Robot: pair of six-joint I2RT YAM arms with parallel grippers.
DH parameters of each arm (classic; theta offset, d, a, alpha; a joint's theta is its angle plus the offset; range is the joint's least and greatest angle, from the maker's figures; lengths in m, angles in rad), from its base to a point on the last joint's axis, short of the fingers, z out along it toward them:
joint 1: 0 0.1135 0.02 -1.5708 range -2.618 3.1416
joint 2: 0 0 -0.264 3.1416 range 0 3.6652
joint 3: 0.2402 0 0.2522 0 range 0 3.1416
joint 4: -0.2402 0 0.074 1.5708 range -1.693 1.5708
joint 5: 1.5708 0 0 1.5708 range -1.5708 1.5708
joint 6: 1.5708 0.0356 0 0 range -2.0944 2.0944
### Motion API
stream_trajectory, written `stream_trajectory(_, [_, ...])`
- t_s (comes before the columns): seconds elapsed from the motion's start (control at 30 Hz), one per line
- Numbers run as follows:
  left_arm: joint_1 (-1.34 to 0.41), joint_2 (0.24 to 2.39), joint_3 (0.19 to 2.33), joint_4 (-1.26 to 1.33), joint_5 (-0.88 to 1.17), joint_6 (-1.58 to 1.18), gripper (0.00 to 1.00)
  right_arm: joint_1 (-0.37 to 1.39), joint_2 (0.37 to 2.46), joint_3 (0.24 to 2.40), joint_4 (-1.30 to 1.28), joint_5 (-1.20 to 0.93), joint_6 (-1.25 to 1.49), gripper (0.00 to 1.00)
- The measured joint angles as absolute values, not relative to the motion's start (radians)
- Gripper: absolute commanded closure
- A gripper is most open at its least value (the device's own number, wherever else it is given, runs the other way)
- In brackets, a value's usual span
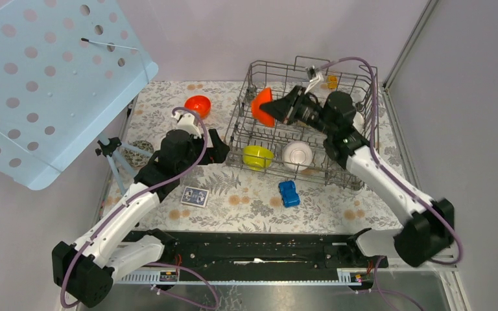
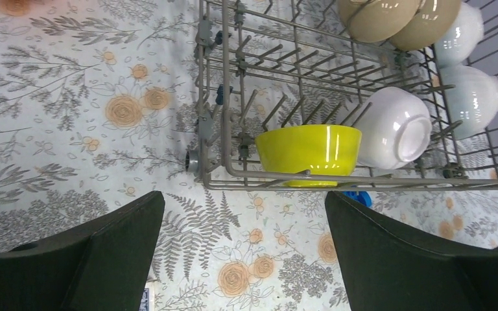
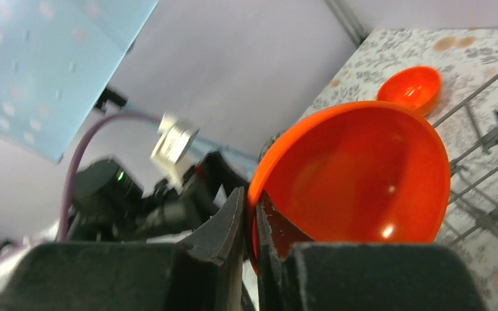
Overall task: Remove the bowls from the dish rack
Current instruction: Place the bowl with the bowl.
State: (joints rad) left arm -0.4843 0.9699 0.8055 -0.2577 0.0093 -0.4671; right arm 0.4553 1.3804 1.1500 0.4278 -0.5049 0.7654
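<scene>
My right gripper (image 1: 273,107) is shut on the rim of an orange-red bowl (image 1: 262,107), held tilted above the left end of the dish rack (image 1: 285,63). In the right wrist view one jaw sits inside and one outside the bowl (image 3: 356,175). A second orange-red bowl (image 1: 197,105) lies on the table left of the rack. In the rack lie a yellow-green bowl (image 2: 308,149), a white bowl (image 2: 395,126), two beige bowls (image 2: 376,16) and two more white ones (image 2: 476,94). My left gripper (image 2: 245,227) hangs open over the tablecloth near the rack's front left corner, holding nothing.
A blue toy car (image 1: 288,193) and a small patterned card (image 1: 194,196) lie on the floral cloth in front of the rack. A light blue perforated panel (image 1: 39,84) overhangs the left side, with a small tripod (image 1: 110,152) below it. Walls close the right side.
</scene>
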Motion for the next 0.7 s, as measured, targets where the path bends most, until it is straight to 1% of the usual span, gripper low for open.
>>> stream_trajectory(0.1, [-0.513,0.969,0.818,-0.283,-0.051,-0.462,0.01,0.561,1.213,1.09,0.304,-0.458,0.653,1.0])
stream_trajectory(0.27, [-0.532,0.964,0.819,-0.299,-0.118,-0.469,0.01,0.662,0.937,0.981,0.154,-0.398,0.527,1.0])
stream_trajectory(0.4, [-0.532,0.966,0.829,-0.305,-0.142,-0.519,0.01,0.735,0.799,0.914,0.031,-0.327,0.436,1.0])
stream_trajectory(0.53, [-0.532,0.991,0.866,-0.306,-0.089,-0.582,0.01,0.815,0.745,0.859,-0.093,-0.255,0.35,1.0])
stream_trajectory(0.7, [-0.533,1.023,0.905,-0.356,-0.002,-0.621,0.01,0.881,0.772,0.842,-0.202,-0.164,0.265,1.0])
